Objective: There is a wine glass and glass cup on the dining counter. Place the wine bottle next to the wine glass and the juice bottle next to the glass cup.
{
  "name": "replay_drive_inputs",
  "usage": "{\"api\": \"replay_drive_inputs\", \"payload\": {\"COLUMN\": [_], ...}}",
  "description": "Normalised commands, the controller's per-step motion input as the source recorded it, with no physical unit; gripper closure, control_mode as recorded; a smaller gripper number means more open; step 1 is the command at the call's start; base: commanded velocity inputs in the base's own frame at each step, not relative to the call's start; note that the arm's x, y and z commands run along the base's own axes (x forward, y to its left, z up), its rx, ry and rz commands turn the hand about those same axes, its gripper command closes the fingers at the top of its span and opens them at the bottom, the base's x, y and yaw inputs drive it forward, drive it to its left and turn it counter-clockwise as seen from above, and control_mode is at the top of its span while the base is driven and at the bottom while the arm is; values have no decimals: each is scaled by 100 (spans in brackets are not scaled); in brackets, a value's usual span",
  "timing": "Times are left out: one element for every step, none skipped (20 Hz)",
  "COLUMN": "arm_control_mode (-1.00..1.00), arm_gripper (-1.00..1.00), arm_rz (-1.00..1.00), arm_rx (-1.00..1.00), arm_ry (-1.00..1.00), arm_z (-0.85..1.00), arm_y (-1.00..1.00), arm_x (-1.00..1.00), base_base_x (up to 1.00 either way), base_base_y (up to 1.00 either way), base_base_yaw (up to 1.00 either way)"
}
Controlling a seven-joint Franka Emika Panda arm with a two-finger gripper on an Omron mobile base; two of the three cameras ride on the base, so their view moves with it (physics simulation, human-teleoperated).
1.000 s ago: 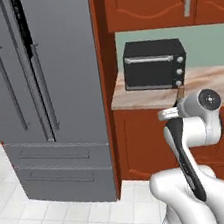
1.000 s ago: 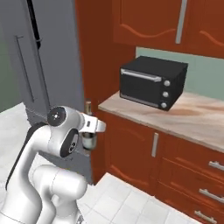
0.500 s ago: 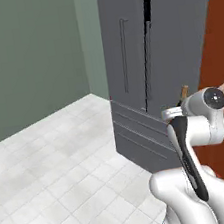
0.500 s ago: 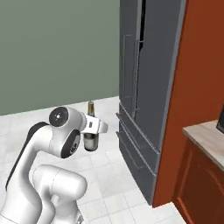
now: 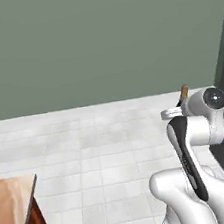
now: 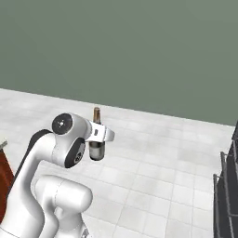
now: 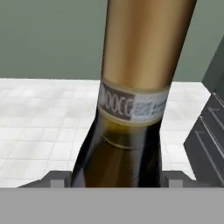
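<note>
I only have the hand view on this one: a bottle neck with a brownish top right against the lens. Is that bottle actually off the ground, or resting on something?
Observer: Off the ground. In the right base view the wine bottle hangs upright in the claw beside the arm's big joint, above bare white floor tiles.
Operator: Any counter near it?
Observer: In the left base view a corner of the dining counter shows at the lower left, well apart from the bottle.
Operator: And the dark panel on my right?
Observer: The right base view shows it as a dark grey appliance at the right edge, standing on the floor clear of the arm.
</note>
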Motion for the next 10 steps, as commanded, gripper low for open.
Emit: {"api": "replay_drive_inputs", "payload": {"arm_control_mode": [100, 100, 100, 100, 100, 100, 100, 100, 100, 100], "arm_gripper": [100, 100, 100, 100, 100, 100, 100, 100, 100, 100], "arm_rz": [0, 0, 0, 0, 0, 0, 0, 0, 0, 0], "arm_rx": [0, 0, 0, 0, 0, 0, 0, 0, 0, 0], "arm_ry": [0, 0, 0, 0, 0, 0, 0, 0, 0, 0], "arm_z": [0, 0, 0, 0, 0, 0, 0, 0, 0, 0], "arm_y": [0, 0, 0, 0, 0, 0, 0, 0, 0, 0], "arm_x": [0, 0, 0, 0, 0, 0, 0, 0, 0, 0], "base_base_x": [2, 6, 16, 43, 73, 94, 94, 94, 94, 94], "base_base_y": [6, 8, 9, 5, 0, 0, 0, -7, -9, -11], "base_base_yaw": [95, 91, 83, 67, 46, 27, 20, 12, 10, 9]}}
